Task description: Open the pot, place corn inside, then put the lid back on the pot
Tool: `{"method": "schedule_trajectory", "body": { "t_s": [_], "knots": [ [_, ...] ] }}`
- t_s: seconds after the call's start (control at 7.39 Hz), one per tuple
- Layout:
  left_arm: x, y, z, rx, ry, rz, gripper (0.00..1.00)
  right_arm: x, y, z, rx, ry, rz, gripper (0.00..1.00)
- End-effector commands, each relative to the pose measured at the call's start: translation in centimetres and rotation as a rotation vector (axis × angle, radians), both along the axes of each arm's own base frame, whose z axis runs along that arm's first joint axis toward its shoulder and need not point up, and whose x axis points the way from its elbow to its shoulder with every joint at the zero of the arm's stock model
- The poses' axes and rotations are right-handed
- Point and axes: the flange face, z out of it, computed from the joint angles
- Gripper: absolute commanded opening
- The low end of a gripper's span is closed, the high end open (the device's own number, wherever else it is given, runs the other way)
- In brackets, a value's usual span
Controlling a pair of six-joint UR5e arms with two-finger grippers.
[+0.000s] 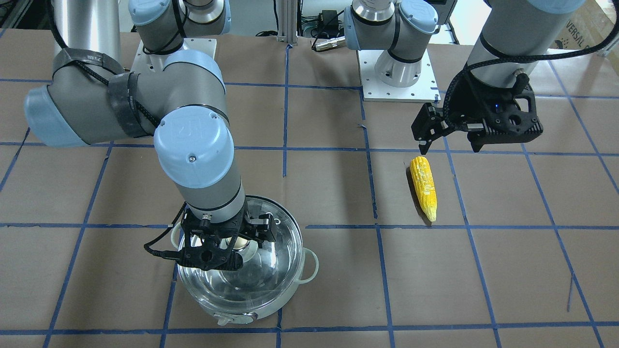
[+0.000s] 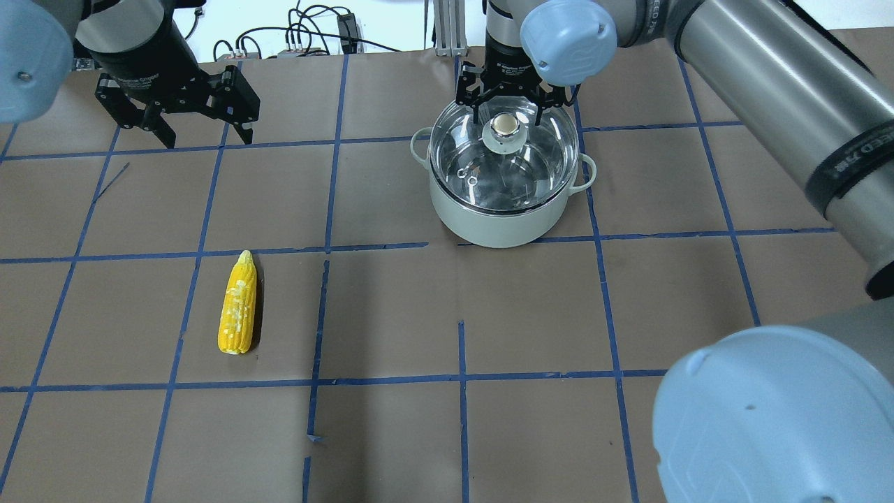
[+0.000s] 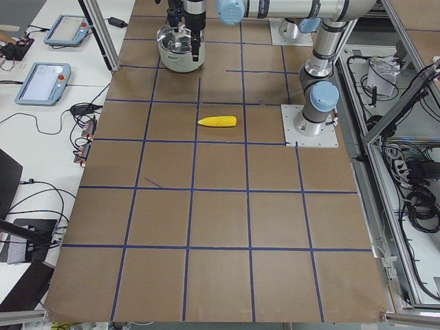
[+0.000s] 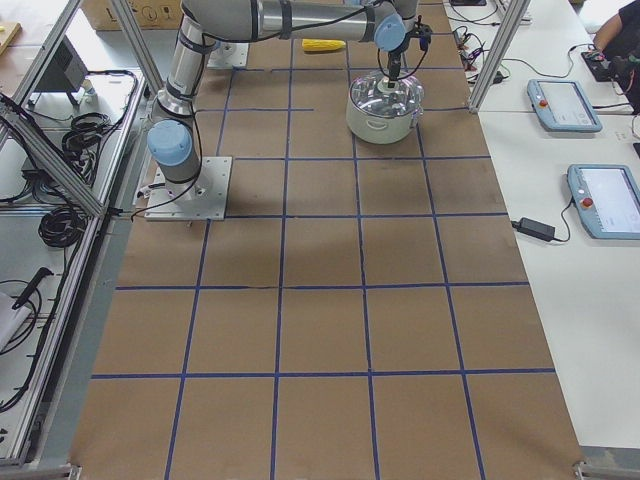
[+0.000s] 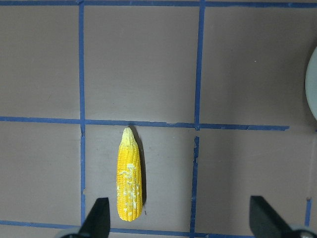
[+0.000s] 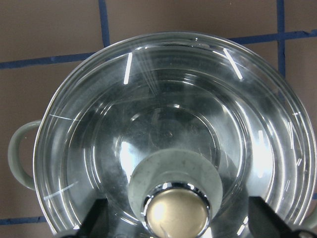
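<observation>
**A:** Any progress on the pot [image 2: 499, 223] job, or stuck at step one?

**B:** Barely started, judging by the overhead view. Glass lid [image 2: 482, 178] seated on the rim, so closed up for now. Above it the right claw [image 2: 508, 112], hovering straight over the knob [image 2: 506, 126], released, one finger on either side and not pinching it, going by the wrist view. Looks like lining up for the grab, nothing lifted yet.

**A:** And the corn [image 2: 237, 304]?

**B:** Lying on the desk [image 2: 391, 314], well apart from the pot, roughly 8 o'clock of it in the overhead view, pointy end toward 12. Untouched. Over at about 12 o'clock of the corn, the left claw [image 2: 206, 133], hanging above the desk, spread wide, gripping nothing.

**A:** So basically everything left to do?

**B:** Pretty much. Clamp the knob, lift the lid off and hold or park it somewhere, pick up the corn, drop it in, set the lid back on. Zero of those ticked off. Probably worth watching the knob grab: smooth and rounded, on a glass lid, so could slip if pinched off-centre. Just a guess though.
</observation>
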Motion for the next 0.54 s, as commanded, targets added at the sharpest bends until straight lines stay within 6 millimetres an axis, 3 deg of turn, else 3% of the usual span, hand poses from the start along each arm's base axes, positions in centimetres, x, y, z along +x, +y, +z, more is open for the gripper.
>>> {"method": "schedule_trajectory", "body": {
  "t_s": [0.0, 0.27, 0.41],
  "knots": [
    [-0.02, 0.00, 0.00, 0.000, 0.002, 0.000, 1.00, 0.07, -0.27, -0.76, 0.005, 0.000, 0.000, 0.98],
    [0.04, 0.05, 0.08, -0.001, -0.004, 0.000, 1.00, 0.12, -0.76, -1.60, 0.001, 0.005, 0.001, 0.96],
    [0.04, 0.05, 0.08, -0.001, -0.004, -0.001, 1.00, 0.12, -0.74, -1.62, 0.002, 0.006, 0.003, 0.91]
  ]
}}
